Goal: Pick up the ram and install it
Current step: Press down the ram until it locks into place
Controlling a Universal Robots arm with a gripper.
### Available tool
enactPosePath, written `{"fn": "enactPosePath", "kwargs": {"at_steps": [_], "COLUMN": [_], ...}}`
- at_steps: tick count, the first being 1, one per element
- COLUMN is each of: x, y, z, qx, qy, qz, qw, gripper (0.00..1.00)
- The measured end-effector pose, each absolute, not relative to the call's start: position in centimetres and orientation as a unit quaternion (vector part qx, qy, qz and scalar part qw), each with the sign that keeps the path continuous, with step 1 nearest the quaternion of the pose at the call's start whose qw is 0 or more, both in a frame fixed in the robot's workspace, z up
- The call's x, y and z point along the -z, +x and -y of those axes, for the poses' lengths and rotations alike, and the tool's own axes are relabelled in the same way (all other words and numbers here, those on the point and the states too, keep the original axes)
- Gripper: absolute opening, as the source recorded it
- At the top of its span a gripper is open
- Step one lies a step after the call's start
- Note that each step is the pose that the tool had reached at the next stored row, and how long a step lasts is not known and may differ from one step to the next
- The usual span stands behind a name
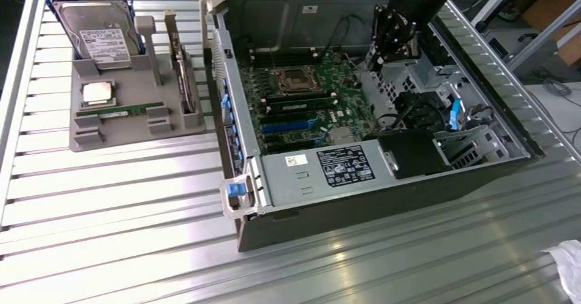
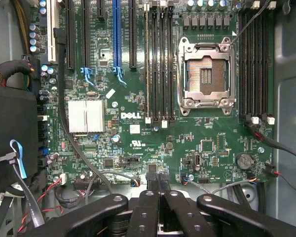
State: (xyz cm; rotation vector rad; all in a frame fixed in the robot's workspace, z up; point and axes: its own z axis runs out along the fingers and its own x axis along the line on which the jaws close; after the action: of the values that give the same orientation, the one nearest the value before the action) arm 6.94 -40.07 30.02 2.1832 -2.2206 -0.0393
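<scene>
**Closed gripper above the motherboard, one ram stick seated, another far off in the tray**

Exterior view: the gripper [image 1: 396, 35] hangs from the arm inside the open computer case [image 1: 382, 202], near the case's far wall, with nothing visible between its fingers. Below it and a little toward the exterior view's left lies the motherboard [image 1: 313, 124] with its empty CPU socket [image 1: 296, 79]. A ram stick [image 1: 300, 104] sits in a slot just beside that socket, near the gripper but not touching it. Well apart from the gripper, outside the case, a grey holder tray [image 1: 136, 86] stands on the slatted metal table [image 1: 109, 202]. On the tray a second ram stick [image 1: 120, 111] lies flat along the near edge, beside the square silver CPU chip [image 1: 97, 93]. The hard drive [image 1: 98, 37] stands upright at the tray's back, farther from the gripper still.

Wrist view: the gripper [image 2: 155, 207] shows its black fingers [image 2: 144, 212] drawn together, closed on nothing. Straight ahead of them lies the green motherboard [image 2: 138, 123], with the CPU socket [image 2: 205, 78] open and bare. Beside the socket run the long memory slots [image 2: 160, 59], one of them filled by a ram stick seen edge-on [image 2: 148, 59], clear of the fingertips. A silver heatsink [image 2: 86, 116] lies off to one side of the gripper.
</scene>
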Motion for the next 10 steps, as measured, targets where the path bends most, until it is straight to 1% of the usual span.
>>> {"fn": "enactPosePath", "kwargs": {"at_steps": [10], "x": [-30.03], "y": [6.96], "z": [40.07], "qx": [0.013], "qy": [0.651], "qz": [0.759], "qw": [0.013], "gripper": [0.11]}}
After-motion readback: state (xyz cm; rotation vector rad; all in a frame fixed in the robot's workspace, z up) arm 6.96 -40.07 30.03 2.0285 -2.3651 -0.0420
